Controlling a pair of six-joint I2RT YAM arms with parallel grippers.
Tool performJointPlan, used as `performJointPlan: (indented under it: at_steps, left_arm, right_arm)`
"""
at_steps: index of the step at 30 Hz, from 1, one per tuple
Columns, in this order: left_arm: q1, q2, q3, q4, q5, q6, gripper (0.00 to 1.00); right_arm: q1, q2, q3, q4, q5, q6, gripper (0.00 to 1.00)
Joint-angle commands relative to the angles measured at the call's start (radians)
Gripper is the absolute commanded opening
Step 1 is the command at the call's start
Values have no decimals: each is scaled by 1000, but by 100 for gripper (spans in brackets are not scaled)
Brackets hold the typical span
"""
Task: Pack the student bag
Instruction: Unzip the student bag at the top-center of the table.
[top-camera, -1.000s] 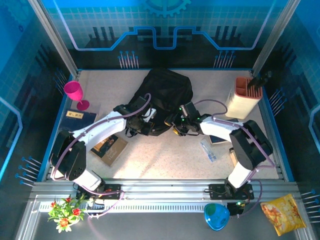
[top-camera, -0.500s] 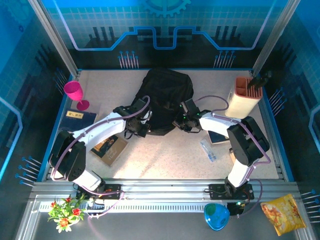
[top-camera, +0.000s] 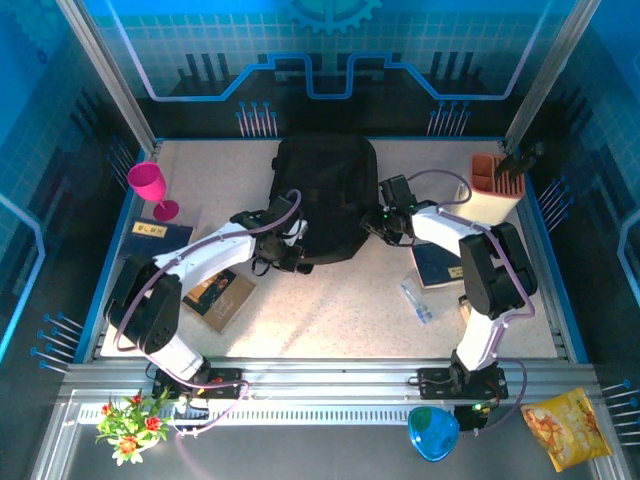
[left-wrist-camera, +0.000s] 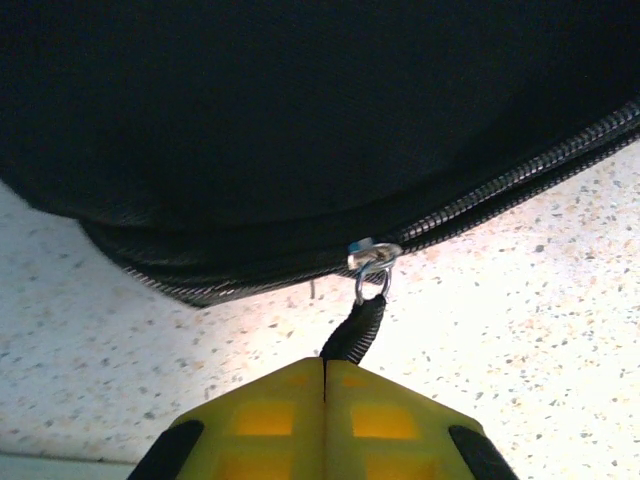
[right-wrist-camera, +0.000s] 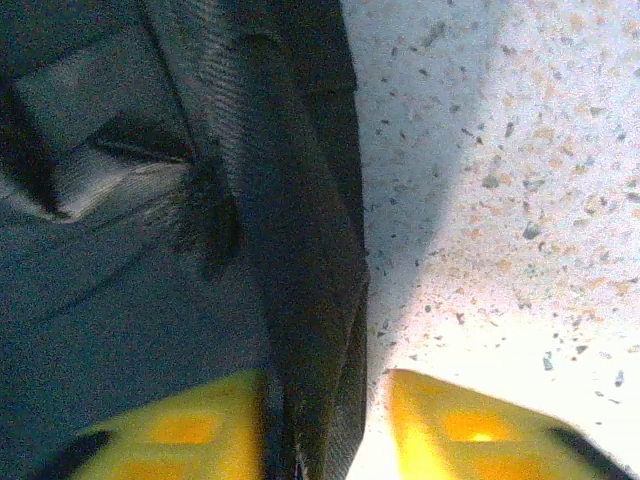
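The student bag (top-camera: 325, 190) is a large black backpack lying at the back middle of the table. My left gripper (top-camera: 288, 258) is at its near left edge, shut on the black zipper pull cord (left-wrist-camera: 360, 335) that hangs from a metal ring on the zipper (left-wrist-camera: 500, 190). In the left wrist view my left gripper (left-wrist-camera: 325, 368) shows yellow fingers pressed together, with the student bag (left-wrist-camera: 300, 100) above. My right gripper (top-camera: 380, 222) is at the bag's right side. In the right wrist view my right gripper (right-wrist-camera: 325, 400) is opening, with a fold of the student bag (right-wrist-camera: 315, 300) between its fingers.
A pink goblet (top-camera: 150, 185) and a dark blue book (top-camera: 160, 238) stand at the left. A brown book (top-camera: 222, 295) lies under the left arm. At the right are a beige holder with an orange top (top-camera: 487, 190), a blue notebook (top-camera: 437, 262) and a clear-wrapped item (top-camera: 416, 300).
The bag has shifted toward the back and lies straighter. My right gripper moved back and to the right with the bag's edge. My left gripper stayed on the zipper pull.
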Motion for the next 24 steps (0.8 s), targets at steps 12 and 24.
performJointPlan:
  at_steps: [12,24]
  left_arm:
    - [-8,-15,35,22,129,32,0]
    - [-9,-42,11,21,117,28,0]
  right_arm:
    - [199,-239,-170,-31,52,361,74]
    - [298,-64,-37,-56,69,477,72]
